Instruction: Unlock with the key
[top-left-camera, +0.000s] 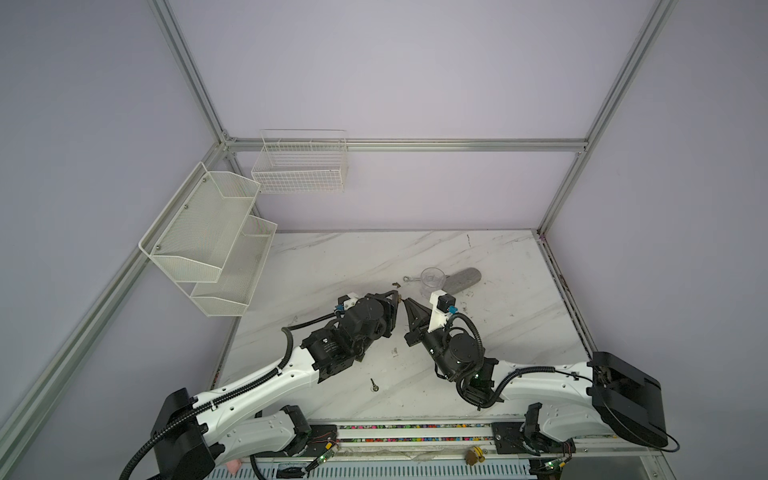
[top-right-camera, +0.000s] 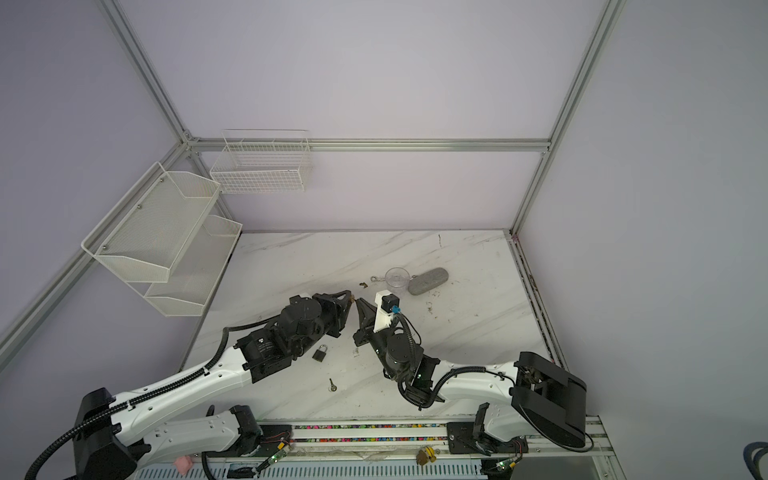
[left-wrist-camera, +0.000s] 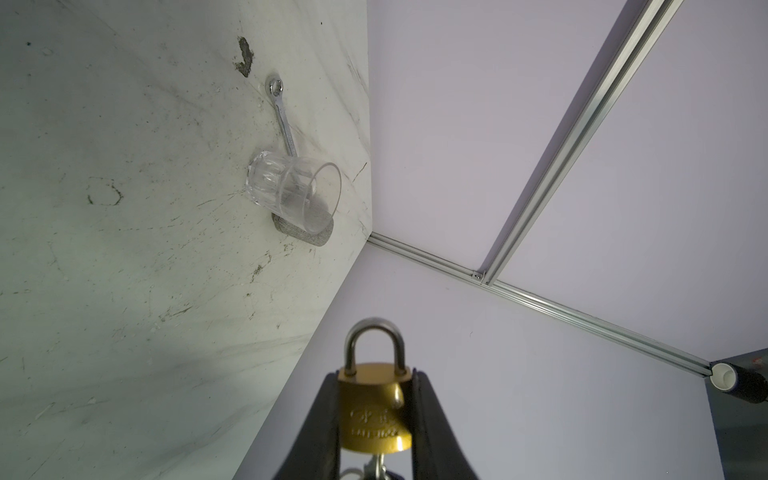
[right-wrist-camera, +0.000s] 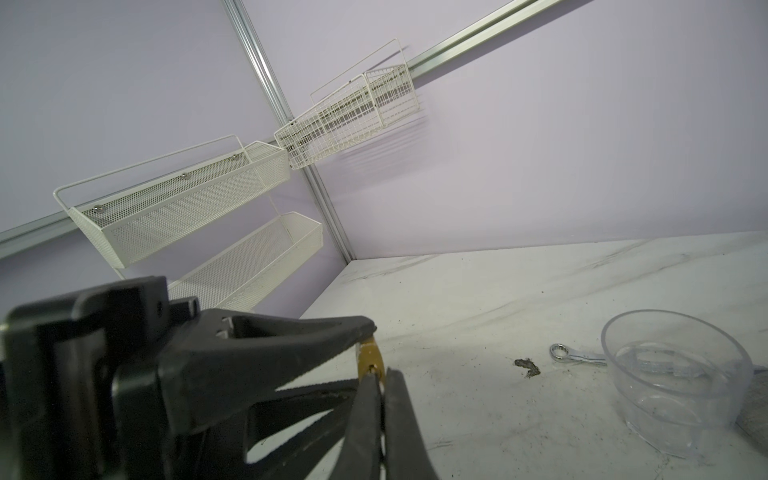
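Note:
My left gripper (left-wrist-camera: 376, 376) is shut on a brass padlock (left-wrist-camera: 374, 411), one finger on each narrow side. The steel shackle sticks out past the fingertips and looks closed. A silver key (left-wrist-camera: 376, 465) with a small ring sits in the lock's underside. My right gripper (right-wrist-camera: 378, 370) is shut with its tips at the keyhole on the padlock's (right-wrist-camera: 368, 353) bottom face, pinching the key, which its fingers mostly hide. In both top views the left gripper (top-left-camera: 398, 296) and right gripper (top-left-camera: 405, 300) meet tip to tip above mid-table.
A second padlock (top-right-camera: 319, 353) and a loose key (top-left-camera: 374, 385) lie on the marble table in front of the arms. Behind the grippers stand a clear cup (top-left-camera: 432, 280), a small wrench (top-left-camera: 409, 279) and a grey oblong case (top-left-camera: 463, 280). White baskets (top-left-camera: 208, 241) hang on the left wall.

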